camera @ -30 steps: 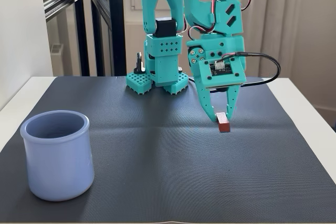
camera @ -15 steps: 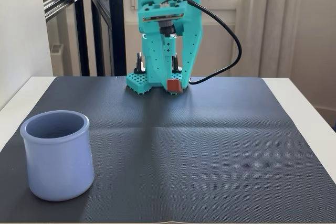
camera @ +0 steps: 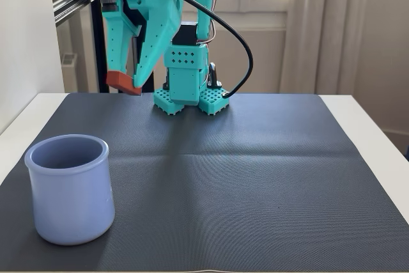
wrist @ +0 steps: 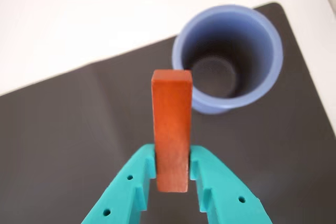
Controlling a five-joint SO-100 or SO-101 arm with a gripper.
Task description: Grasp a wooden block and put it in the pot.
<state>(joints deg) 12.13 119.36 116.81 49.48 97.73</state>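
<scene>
My teal gripper (wrist: 171,169) is shut on the wooden block (wrist: 171,129), a narrow red-brown bar that sticks out past the fingertips. In the fixed view the gripper (camera: 128,86) hangs high above the mat's far left with the block (camera: 123,82) tilted between its fingers. The pot (camera: 70,187), lavender-blue with a thick rim, stands upright at the mat's near left corner, well in front of and below the gripper. From the wrist the pot (wrist: 228,59) sits beyond the block's tip, up and to the right, and its inside holds nothing.
A dark ribbed mat (camera: 255,183) covers the white table (camera: 367,116). The arm's teal base (camera: 190,94) stands at the mat's far edge with a black cable (camera: 243,62) looping to its right. Windows and a white wall lie behind.
The arm has swung from the mat's right side, past its base, to the far left, lifting the block well above the mat. The pot has stayed put.
</scene>
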